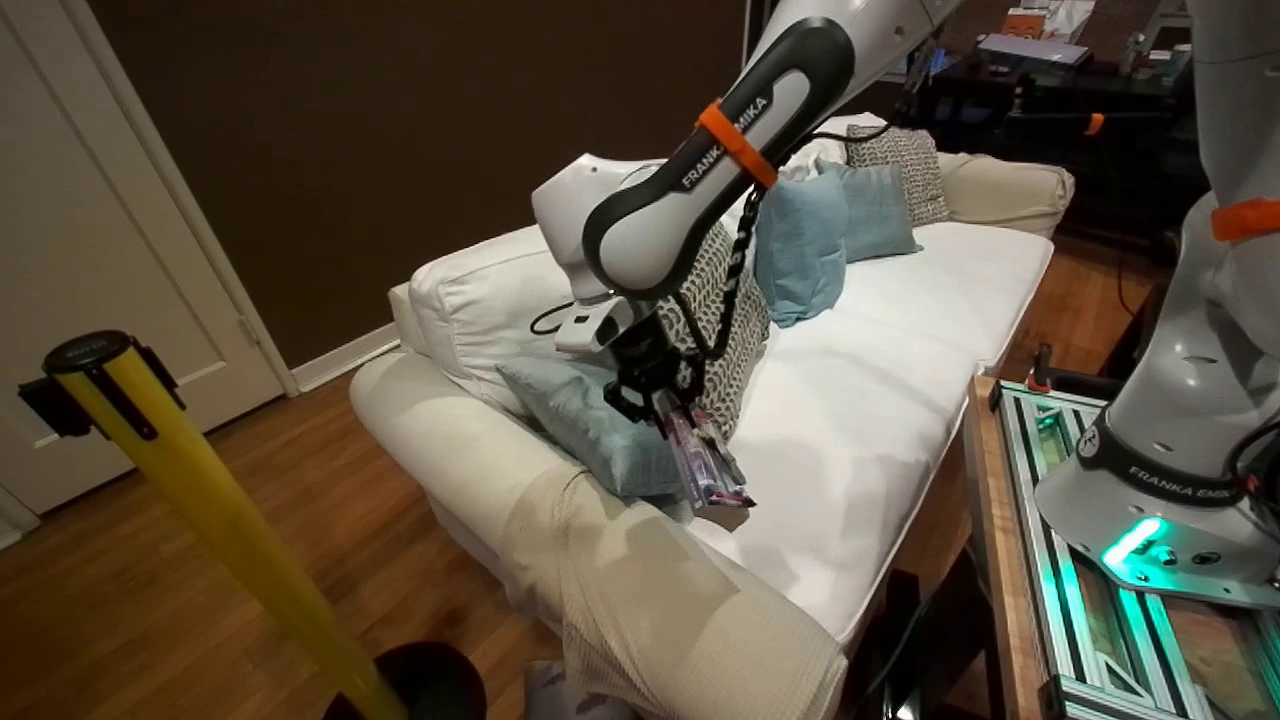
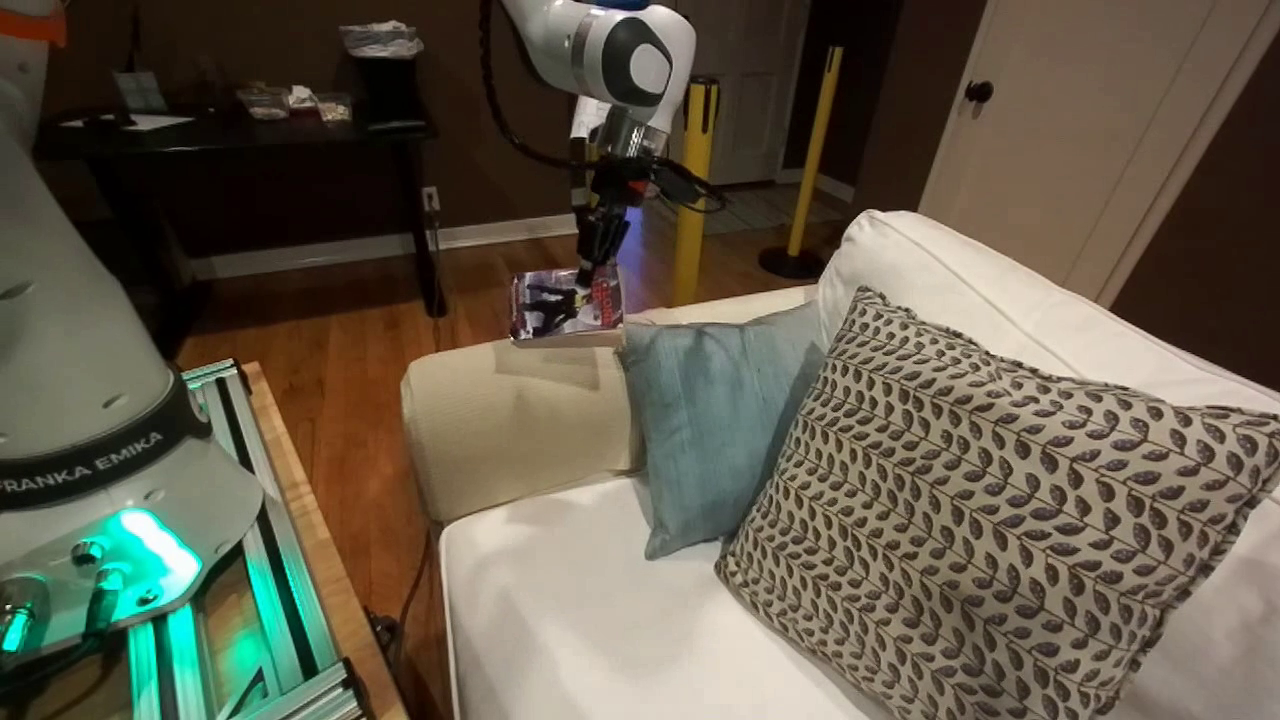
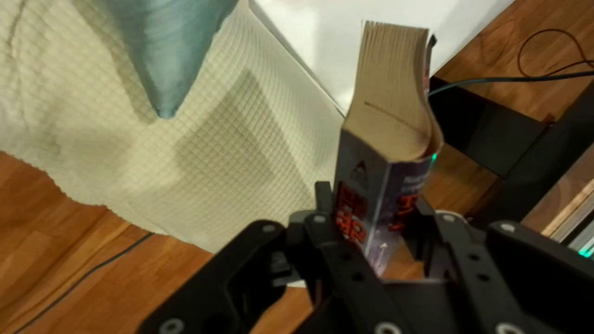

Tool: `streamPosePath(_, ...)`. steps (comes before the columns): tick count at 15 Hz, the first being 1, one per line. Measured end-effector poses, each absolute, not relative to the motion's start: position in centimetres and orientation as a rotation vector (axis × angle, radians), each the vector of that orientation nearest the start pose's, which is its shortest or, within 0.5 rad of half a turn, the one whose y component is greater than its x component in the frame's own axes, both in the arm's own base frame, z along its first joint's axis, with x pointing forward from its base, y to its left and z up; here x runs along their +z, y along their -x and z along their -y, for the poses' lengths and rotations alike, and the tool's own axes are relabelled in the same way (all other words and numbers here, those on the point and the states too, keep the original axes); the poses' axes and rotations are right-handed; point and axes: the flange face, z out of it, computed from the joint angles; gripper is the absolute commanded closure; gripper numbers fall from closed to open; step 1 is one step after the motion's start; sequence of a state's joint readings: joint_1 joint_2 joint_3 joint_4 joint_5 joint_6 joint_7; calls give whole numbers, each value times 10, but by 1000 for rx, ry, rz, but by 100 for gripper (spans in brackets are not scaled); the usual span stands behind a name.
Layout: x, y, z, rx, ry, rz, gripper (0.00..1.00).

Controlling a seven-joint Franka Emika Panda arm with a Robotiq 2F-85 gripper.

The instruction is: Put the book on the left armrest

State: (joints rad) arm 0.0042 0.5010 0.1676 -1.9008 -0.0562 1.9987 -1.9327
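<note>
The book (image 1: 703, 468) is a thick paperback with a dark purple cover and red lettering; it also shows in an exterior view (image 2: 562, 305) and in the wrist view (image 3: 390, 88). My gripper (image 3: 371, 204) is shut on the book, one finger on each cover, and holds it tilted. The gripper shows in both exterior views (image 1: 672, 408) (image 2: 597, 268). The left armrest (image 1: 690, 585) is broad, cream and draped with loose fabric; it also shows in an exterior view (image 2: 520, 420) and in the wrist view (image 3: 222, 157). The book hangs above it, apart from it, with a shadow below.
A blue pillow (image 2: 700, 410) leans against the armrest's inner side. A patterned grey cushion (image 2: 1000, 500) stands beside it on the white seat (image 2: 600, 610). A yellow post (image 1: 200, 500) stands outside the armrest. The robot's base table (image 1: 1010, 560) faces the sofa front.
</note>
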Motion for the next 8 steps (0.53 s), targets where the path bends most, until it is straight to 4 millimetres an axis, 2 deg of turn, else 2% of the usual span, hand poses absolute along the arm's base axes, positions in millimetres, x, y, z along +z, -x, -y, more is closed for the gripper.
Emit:
streamPosePath(3,193,-580,-113,-514,-1504,-3165,87)
streamPosePath(8,157,-591,-140,-869,-1273,-3289,87)
